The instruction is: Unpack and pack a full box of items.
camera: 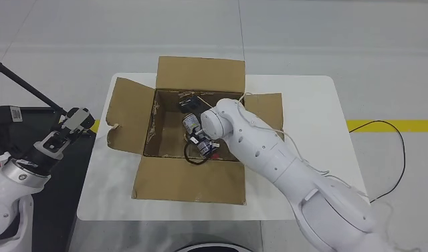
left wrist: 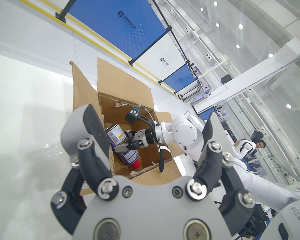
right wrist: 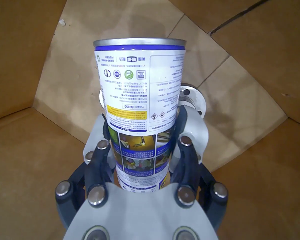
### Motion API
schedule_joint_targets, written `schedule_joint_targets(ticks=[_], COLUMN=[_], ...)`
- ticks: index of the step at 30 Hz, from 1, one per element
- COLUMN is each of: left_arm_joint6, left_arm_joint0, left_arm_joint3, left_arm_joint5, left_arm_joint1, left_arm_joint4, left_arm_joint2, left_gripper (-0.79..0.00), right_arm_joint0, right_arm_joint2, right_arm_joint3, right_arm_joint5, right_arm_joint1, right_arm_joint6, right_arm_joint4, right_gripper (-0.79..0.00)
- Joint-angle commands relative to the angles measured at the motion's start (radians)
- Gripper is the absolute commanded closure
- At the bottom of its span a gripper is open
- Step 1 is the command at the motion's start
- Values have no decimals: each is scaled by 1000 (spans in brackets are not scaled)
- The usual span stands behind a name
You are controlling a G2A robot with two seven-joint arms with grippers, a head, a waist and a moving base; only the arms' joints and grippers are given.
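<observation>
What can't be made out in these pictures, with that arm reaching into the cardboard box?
- Right wrist view: the cap end of the spray can, behind the palm of the right gripper.
- Top view: part of the floor of the box, under the right arm.
- Left wrist view: the box's near corner, behind a finger of the left gripper.

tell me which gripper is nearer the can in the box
Right. The right gripper is closing on the can, inside the box. The left gripper hangs open beyond the table edge, well apart from box and can.
</observation>
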Motion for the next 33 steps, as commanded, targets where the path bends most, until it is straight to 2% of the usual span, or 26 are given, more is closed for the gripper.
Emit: schedule_joint_targets(ticks=[1, 8, 15, 22, 33], left_arm_joint6=[0, 0, 0, 0, 0], left_arm_joint0=[0, 0, 0, 0, 0], left_arm_joint3=[0, 0, 0, 0, 0], left_arm_joint5=[0, 0, 0, 0, 0], left_arm_joint1=[0, 0, 0, 0, 0], left_arm_joint4=[0, 0, 0, 0, 0], left_arm_joint2=[0, 0, 0, 0, 0], left_gripper=[-785, -785, -785, -785, -785], right_arm_joint0=[3, 8, -10, -72, -223], right_arm_joint2=[6, 45, 112, 233, 510], right_arm_joint3=[-1, -57, -192, -413, -840], right_arm_joint5=[-1, -18, -38, -22, 16], right_arm_joint1=[-3, 0, 28, 82, 180], right_arm_joint6=[1, 25, 70, 106, 252], right_arm_joint4=[1, 6, -13, -76, -325], right_gripper=[0, 0, 0, 0, 0])
